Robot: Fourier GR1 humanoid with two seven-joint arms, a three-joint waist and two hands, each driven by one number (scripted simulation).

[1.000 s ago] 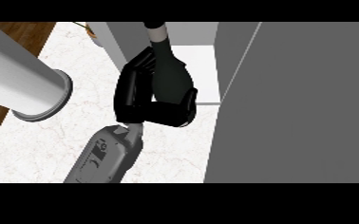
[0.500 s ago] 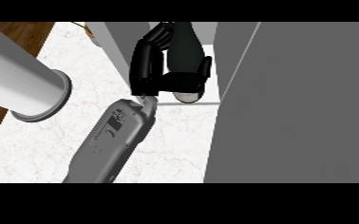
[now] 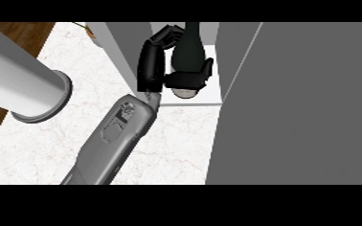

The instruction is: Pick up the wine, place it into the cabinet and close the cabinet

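Note:
The dark wine bottle (image 3: 189,48) is held upright inside the grey cabinet (image 3: 124,43), above its white shelf floor (image 3: 201,100). My left hand (image 3: 152,64) has come in from the lower left and reaches into the cabinet. Its fingers (image 3: 157,43) curl round behind the bottle. The thumb (image 3: 192,79) sits low in front of the bottle and leaves its pale base showing below. The bottle is held between fingers and thumb. My right hand does not show; a thick grey cylinder standing on the counter crosses the left edge.
The cabinet's grey door (image 3: 290,124) stands open and fills the right side of the view. White marble counter (image 3: 63,143) lies in front and to the left. A strip of brown wood (image 3: 21,31) shows at the top left.
My left hand carried the bottle forward into the cabinet. Its fingers, curled round the bottle a second ago, are still curled round it.

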